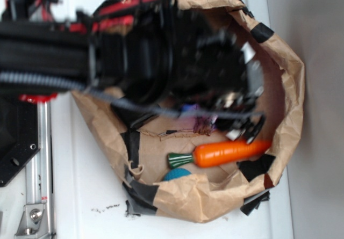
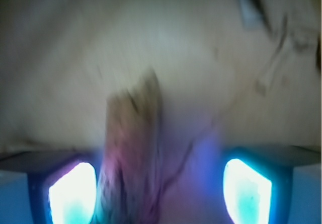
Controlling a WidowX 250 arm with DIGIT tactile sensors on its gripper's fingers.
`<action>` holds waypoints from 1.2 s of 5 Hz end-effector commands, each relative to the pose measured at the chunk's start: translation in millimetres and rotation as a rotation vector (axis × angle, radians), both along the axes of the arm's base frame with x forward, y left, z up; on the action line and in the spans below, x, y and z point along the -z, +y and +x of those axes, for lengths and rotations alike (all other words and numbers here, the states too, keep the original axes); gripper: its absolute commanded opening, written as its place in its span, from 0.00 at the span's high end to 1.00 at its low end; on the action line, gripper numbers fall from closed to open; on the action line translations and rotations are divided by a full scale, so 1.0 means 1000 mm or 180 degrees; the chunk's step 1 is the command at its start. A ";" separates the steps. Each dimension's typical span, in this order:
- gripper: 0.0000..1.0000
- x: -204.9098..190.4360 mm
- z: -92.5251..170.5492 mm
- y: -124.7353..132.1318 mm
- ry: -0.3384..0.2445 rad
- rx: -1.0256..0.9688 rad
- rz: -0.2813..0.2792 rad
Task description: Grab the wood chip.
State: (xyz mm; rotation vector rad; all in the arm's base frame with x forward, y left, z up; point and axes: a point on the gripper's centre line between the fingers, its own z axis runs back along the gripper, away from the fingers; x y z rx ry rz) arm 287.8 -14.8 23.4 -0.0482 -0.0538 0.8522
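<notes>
The gripper (image 2: 160, 189) has its jaws spread wide, pads (image 2: 74, 194) glowing at either side in the wrist view. The chip (image 2: 133, 143) lies on the paper floor between them, close by the left pad, with open room toward the right one. Outside, the arm (image 1: 134, 51) fills the bag (image 1: 290, 88); the carrot (image 1: 231, 152) lies just below the gripper, near the rim.

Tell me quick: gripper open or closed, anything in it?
Gripper: open, fingers spread apart. The wood chip sits between them, nearer the left one in the wrist view; not clamped, though the blur hides any contact.
</notes>
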 end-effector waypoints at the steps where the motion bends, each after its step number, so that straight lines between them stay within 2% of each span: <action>1: 1.00 -0.010 -0.004 0.005 -0.0094 -0.0163 -0.0061; 2: 1.00 -0.032 0.001 0.015 -0.0257 0.0054 0.0016; 3: 1.00 -0.082 0.003 0.036 -0.0516 0.0491 0.0200; 4: 1.00 -0.125 -0.004 0.050 -0.0594 0.0765 0.0136; 5: 1.00 -0.155 -0.015 0.054 -0.0203 0.1007 -0.0080; 6: 1.00 -0.147 -0.015 0.040 0.0321 0.1196 -0.0099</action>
